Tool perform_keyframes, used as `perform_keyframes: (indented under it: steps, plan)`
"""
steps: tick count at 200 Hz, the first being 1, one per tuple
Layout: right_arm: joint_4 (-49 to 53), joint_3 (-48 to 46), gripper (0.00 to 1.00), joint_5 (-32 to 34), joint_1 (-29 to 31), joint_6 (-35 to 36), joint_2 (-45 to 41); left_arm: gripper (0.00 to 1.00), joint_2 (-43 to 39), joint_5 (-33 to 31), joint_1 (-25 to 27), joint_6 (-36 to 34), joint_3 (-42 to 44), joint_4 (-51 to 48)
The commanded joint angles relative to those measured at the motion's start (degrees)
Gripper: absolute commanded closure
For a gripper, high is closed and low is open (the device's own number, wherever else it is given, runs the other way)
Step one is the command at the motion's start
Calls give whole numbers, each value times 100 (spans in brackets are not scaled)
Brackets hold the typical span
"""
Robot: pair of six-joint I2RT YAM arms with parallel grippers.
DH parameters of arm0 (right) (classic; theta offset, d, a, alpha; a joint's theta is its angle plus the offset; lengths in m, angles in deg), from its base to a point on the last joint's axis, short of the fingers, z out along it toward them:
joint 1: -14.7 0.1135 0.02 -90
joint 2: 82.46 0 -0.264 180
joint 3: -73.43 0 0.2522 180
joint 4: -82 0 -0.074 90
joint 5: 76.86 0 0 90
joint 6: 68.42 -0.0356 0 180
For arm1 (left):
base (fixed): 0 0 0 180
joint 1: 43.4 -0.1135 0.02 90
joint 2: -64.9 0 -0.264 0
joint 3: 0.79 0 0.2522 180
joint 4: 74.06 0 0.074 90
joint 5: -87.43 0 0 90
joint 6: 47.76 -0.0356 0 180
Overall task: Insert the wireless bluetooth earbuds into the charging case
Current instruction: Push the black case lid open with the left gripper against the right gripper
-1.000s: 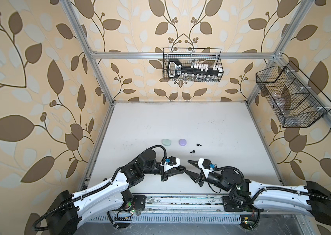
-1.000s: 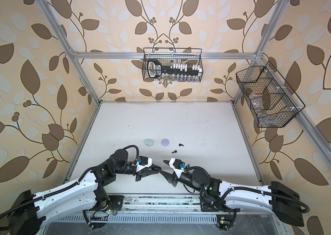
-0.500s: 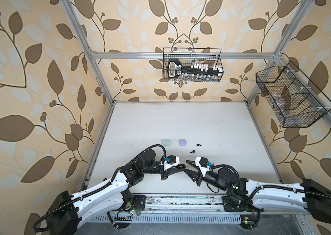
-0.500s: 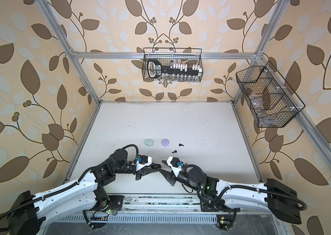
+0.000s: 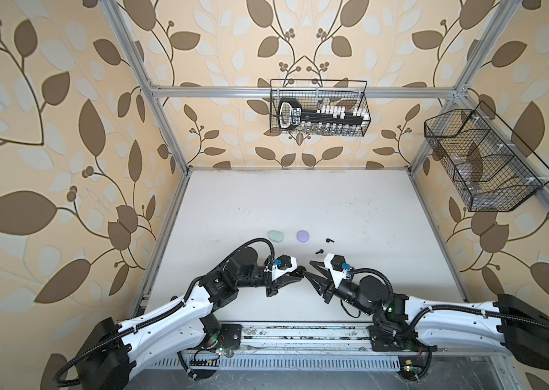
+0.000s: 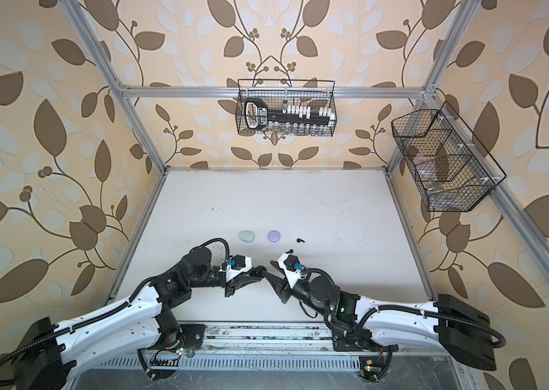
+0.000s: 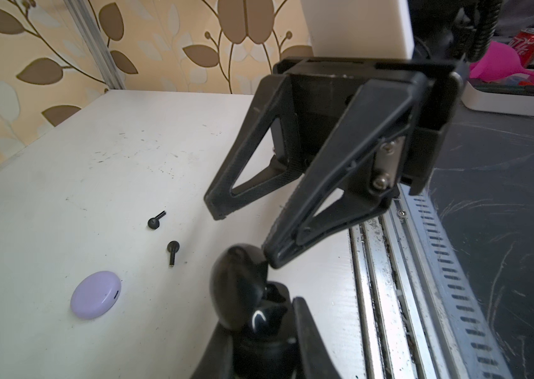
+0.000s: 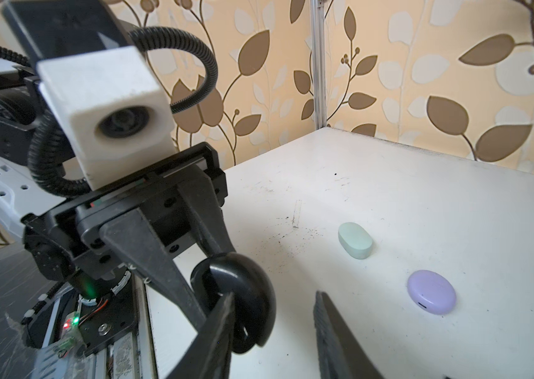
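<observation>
A little left of centre on the white table (image 5: 300, 202) sat a mint case (image 5: 276, 236), lid shut. Just right of it was a lilac case (image 5: 302, 236), also shut, near the mint one but not touching it.

In front of those, by the table's front edge, the left gripper (image 5: 297, 274) was clamped on a black case (image 8: 252, 288) with its lid swung open. Facing it from the right, the right gripper (image 7: 244, 234) had its jaws spread, and one fingertip (image 7: 277, 254) was up against the lid of that case. Honestly couldn't tell from the wrist views whether the lid was pinched or only touched.

Two black earbuds (image 5: 319, 251) lay loose on the table just right of the lilac case. They were close together but apart, and neither was in any case.

As for writing, the black key-shaped thing (image 5: 320, 117) in the wire basket (image 5: 366, 111) on the back wall had a label, too small to read. The left wrist view also caught a red can (image 7: 530, 36) beyond the table with Coca-Cola script on it.
</observation>
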Motion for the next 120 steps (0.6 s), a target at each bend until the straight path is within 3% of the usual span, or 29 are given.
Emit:
perform_keyframes:
  steps: [1, 54, 74, 120]
  plan:
    - [167, 284, 60, 577, 38, 40, 288, 100, -204, 910, 142, -59, -78, 375]
    - [236, 706, 65, 910, 320, 200, 909, 100, -270, 927, 142, -75, -53, 357]
    - [183, 710, 71, 901, 311, 179, 969, 100, -324, 905, 142, -73, 6, 411]
    - [121, 562, 86, 57, 13, 21, 733, 100, -411, 1036, 142, -163, 52, 384]
